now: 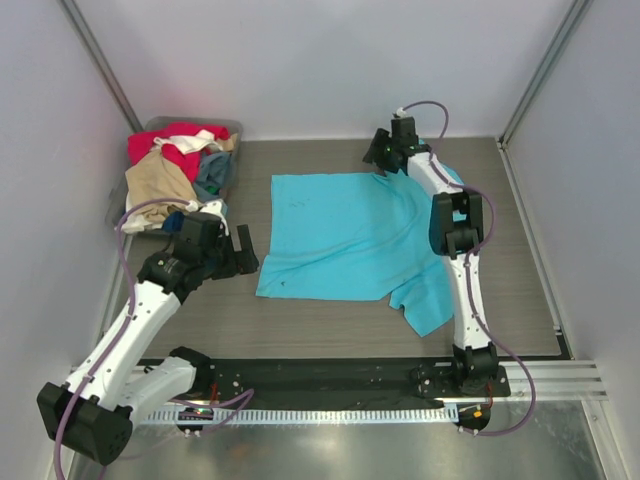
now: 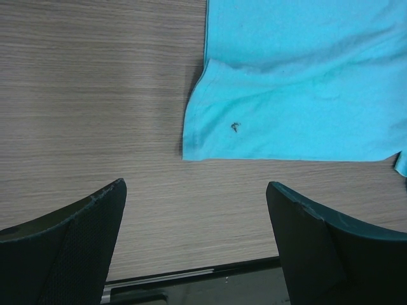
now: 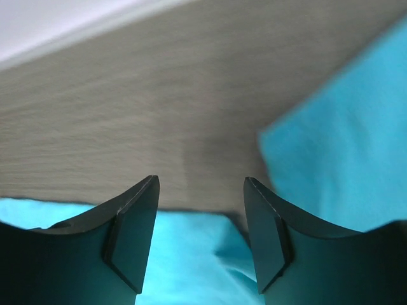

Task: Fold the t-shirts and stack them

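Note:
A bright turquoise t-shirt (image 1: pixel 350 235) lies spread flat on the wooden table, one sleeve pointing to the near right. My left gripper (image 1: pixel 238 250) is open and empty, hovering just left of the shirt's near left corner (image 2: pixel 210 136). My right gripper (image 1: pixel 378 155) is open at the shirt's far edge, its jaws standing apart over the cloth (image 3: pixel 191 254) with nothing held. Red, tan, cream-white and dark blue-grey t-shirts (image 1: pixel 180 165) lie heaped in the bin at the far left.
A clear grey plastic bin (image 1: pixel 232 128) stands at the far left corner. White walls close the table on the back and both sides. A black strip and metal rail (image 1: pixel 350 385) run along the near edge.

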Available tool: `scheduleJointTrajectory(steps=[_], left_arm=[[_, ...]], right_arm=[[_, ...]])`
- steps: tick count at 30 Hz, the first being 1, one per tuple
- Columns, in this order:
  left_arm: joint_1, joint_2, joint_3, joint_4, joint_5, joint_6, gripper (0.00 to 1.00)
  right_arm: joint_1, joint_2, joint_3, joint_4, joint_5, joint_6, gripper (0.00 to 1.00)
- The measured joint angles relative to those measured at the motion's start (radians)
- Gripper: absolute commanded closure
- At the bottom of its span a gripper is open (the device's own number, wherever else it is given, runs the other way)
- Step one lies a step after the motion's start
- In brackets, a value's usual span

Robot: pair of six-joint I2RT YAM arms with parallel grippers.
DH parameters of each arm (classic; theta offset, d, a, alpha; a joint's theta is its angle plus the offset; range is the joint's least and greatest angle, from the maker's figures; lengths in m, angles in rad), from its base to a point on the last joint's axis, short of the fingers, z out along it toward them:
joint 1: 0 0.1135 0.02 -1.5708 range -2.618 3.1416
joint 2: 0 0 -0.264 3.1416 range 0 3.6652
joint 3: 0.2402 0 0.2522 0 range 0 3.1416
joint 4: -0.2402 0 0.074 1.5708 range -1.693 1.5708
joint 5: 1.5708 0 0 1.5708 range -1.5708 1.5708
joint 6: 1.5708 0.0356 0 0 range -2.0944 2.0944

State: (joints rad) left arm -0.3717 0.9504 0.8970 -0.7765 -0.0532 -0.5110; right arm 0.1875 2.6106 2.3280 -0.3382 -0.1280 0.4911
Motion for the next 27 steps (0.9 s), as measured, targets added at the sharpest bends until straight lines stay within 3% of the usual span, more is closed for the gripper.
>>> scheduleJointTrajectory(steps=[3, 7, 10, 13, 19, 27], left_arm=[[0.000, 0.005, 0.000, 0.002, -0.003, -0.003, 0.09], [-0.009, 0.076, 0.001, 0.039, -0.004, -0.032, 0.08], [-0.042, 0.226, 0.032, 0.092, -0.010, -0.069, 0.07], [-0.068, 0.421, 0.118, 0.155, -0.008, -0.094, 0.06], [-0.077, 0.913, 0.542, 0.258, 0.004, -0.110, 0.06], [-0.033, 1.400, 1.050, 0.237, 0.052, -0.111, 0.06]], right_arm=[[-0.018, -0.113, -0.213, 0.020, 0.040, -0.011, 0.34], [-0.056, -0.381, -0.513, -0.010, 0.145, -0.040, 0.34], [-0.089, -0.599, -0.683, -0.009, 0.255, -0.071, 0.34], [-0.135, -0.710, -0.734, -0.031, 0.320, -0.082, 0.38], [-0.215, -0.582, -0.660, -0.106, 0.354, -0.106, 0.40], [-0.229, -0.322, -0.463, -0.231, 0.388, -0.124, 0.40]])
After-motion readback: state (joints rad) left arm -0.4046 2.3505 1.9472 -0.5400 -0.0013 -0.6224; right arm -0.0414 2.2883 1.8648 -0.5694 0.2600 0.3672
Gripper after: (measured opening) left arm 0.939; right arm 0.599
